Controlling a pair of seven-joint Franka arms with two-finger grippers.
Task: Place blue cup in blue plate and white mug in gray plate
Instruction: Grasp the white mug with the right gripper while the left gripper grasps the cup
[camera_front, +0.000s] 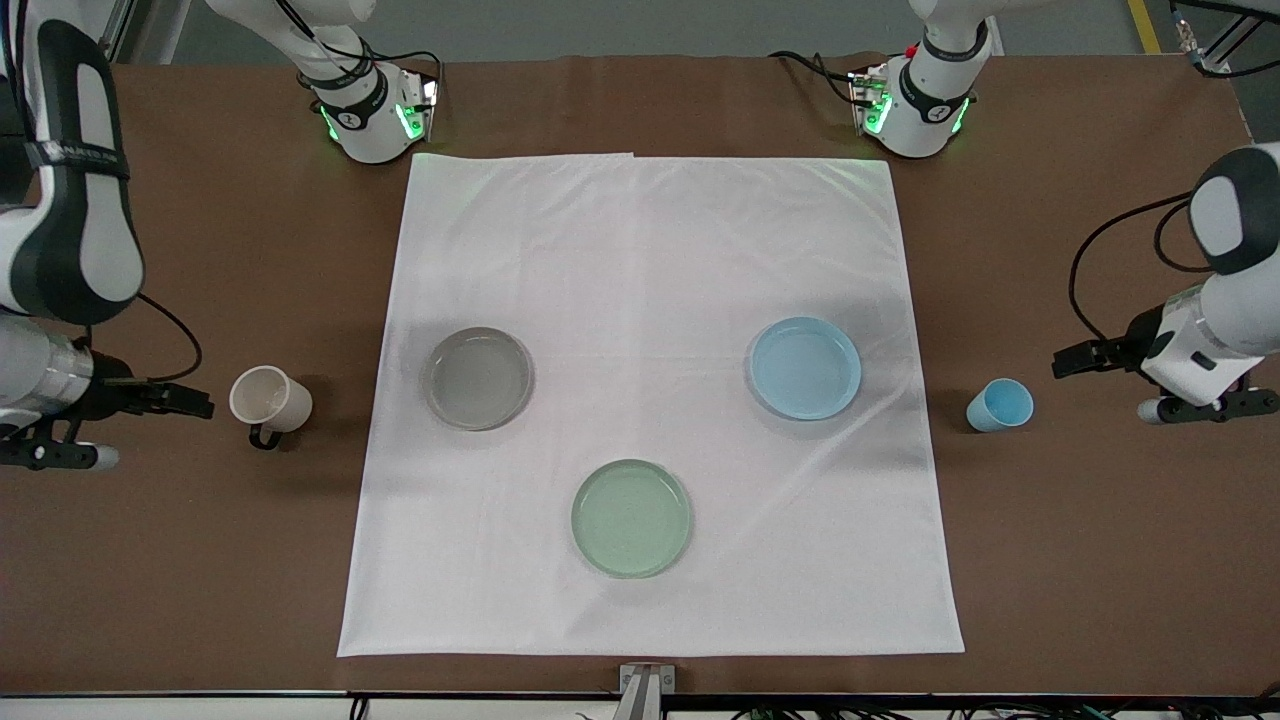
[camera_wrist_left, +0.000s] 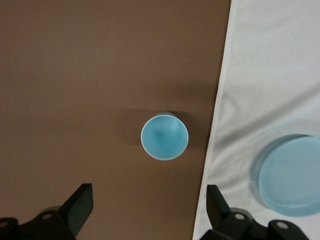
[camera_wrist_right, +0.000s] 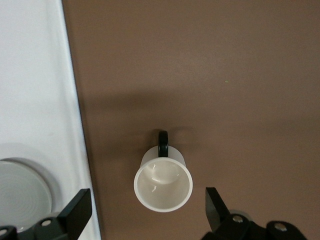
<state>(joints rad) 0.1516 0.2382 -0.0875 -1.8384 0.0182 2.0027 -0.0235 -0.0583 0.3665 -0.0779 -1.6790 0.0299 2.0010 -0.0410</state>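
The blue cup (camera_front: 1000, 405) stands upright on the brown table beside the cloth, at the left arm's end; it also shows in the left wrist view (camera_wrist_left: 164, 136). The blue plate (camera_front: 805, 367) lies empty on the cloth, and shows in the left wrist view (camera_wrist_left: 292, 175). The white mug (camera_front: 270, 400) stands on the brown table at the right arm's end, its black handle toward the front camera; it also shows in the right wrist view (camera_wrist_right: 163, 185). The gray plate (camera_front: 478, 378) is empty. My left gripper (camera_wrist_left: 148, 200) is open, up over the cup. My right gripper (camera_wrist_right: 147, 200) is open, up over the mug.
A pale green plate (camera_front: 631, 517) lies empty on the white cloth (camera_front: 650, 250), nearer the front camera than the other two plates. The cloth covers the middle of the brown table (camera_front: 1100, 560). Cables trail beside both wrists.
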